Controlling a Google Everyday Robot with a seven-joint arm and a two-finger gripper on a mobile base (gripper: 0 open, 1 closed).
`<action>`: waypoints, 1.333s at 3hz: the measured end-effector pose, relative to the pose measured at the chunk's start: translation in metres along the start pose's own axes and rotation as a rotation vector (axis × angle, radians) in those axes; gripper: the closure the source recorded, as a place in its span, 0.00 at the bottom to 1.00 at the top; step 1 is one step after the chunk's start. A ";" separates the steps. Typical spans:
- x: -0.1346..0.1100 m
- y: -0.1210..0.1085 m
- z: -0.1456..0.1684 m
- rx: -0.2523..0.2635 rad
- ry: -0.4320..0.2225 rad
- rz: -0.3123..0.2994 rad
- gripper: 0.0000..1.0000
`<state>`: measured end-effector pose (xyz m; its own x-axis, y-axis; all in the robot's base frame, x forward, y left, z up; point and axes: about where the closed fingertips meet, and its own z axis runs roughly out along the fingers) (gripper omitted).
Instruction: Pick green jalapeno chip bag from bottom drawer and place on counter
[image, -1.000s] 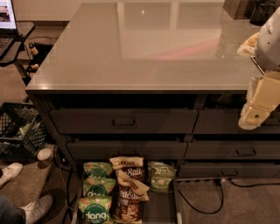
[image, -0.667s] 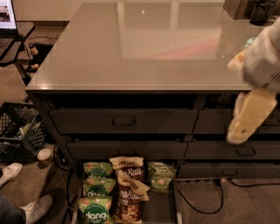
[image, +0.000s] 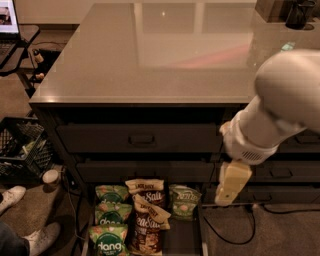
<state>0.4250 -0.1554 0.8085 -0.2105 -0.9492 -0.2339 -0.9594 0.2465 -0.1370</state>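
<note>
The green jalapeno chip bag (image: 183, 202) stands in the open bottom drawer (image: 184, 239), at the right side of its back row, next to the Sea Salt bags. My gripper (image: 223, 198) hangs from the white arm (image: 280, 105) at the right. It points down in front of the cabinet, just right of the bag and slightly above it, and does not touch it. The grey glossy counter (image: 150, 55) spreads across the top of the view.
Three bright green "dang" bags (image: 110, 217) and two brown Sea Salt bags (image: 147, 220) fill the drawer's left and middle. The upper drawers (image: 140, 138) are closed. A black crate (image: 20, 150) and a person's shoes (image: 35, 235) are at left. A cable (image: 235, 237) lies on the floor.
The arm has swung left and down from the right edge of the view. The gripper now hangs lower, close to the drawer's right side. The bags have not moved.
</note>
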 end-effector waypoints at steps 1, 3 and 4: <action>0.005 0.017 0.056 -0.090 0.010 0.027 0.00; 0.008 0.022 0.066 -0.115 -0.006 0.033 0.00; 0.025 0.029 0.110 -0.148 -0.049 0.054 0.00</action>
<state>0.4127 -0.1503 0.6925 -0.2562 -0.9238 -0.2844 -0.9650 0.2616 0.0196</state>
